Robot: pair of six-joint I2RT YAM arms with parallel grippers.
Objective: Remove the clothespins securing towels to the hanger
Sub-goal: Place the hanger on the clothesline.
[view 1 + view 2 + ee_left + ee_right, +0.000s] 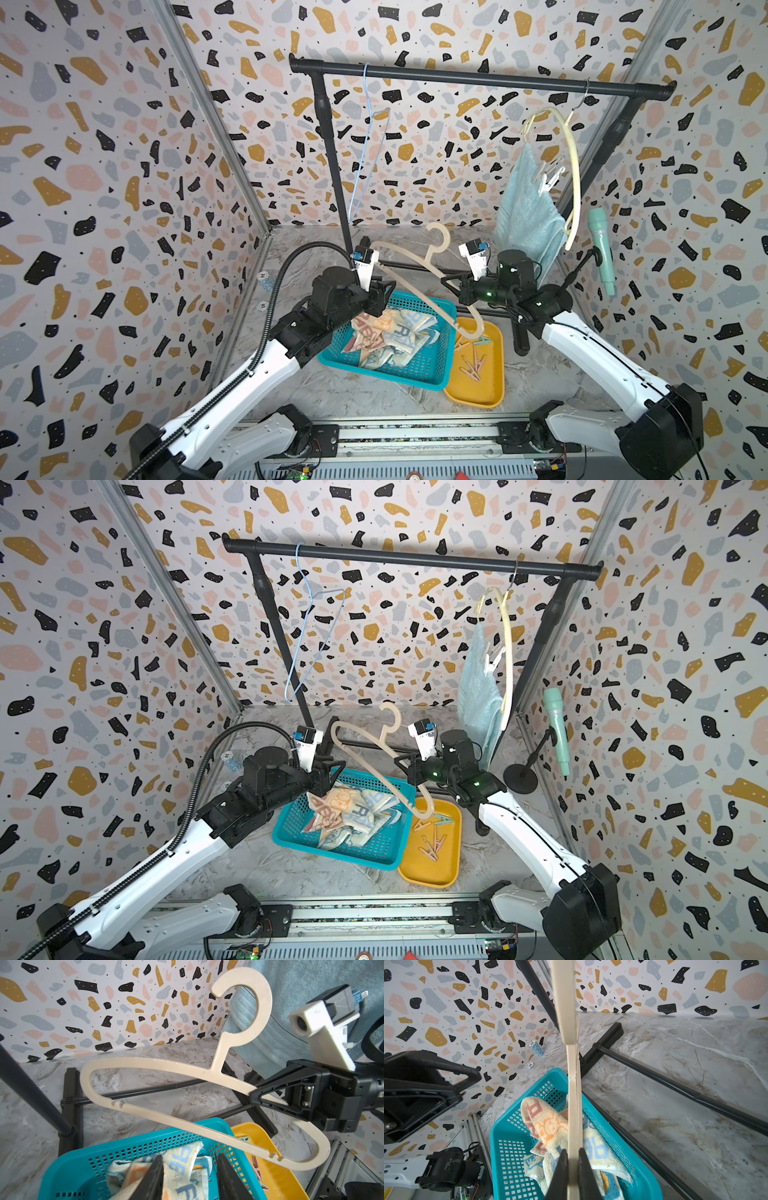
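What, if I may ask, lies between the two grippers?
The cream hanger, clamped in the right gripper, spans that gap before the open left gripper, shown in the left wrist view.

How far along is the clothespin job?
Done: printed towels lie in the teal basket, clothespins in the yellow tray. In hand: right gripper clamps the bare cream hanger. Remaining: light-blue towel on the rack's hanger, white clothespins attached.

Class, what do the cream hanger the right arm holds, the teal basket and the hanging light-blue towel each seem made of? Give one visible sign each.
The cream hanger: likely moulded plastic, matt; flat uniform body with cut notches.
The teal basket: plastic, slightly glossy; moulded grid of square holes.
The light-blue towel: terry cloth, probably cotton; fuzzy pile, soft folds.
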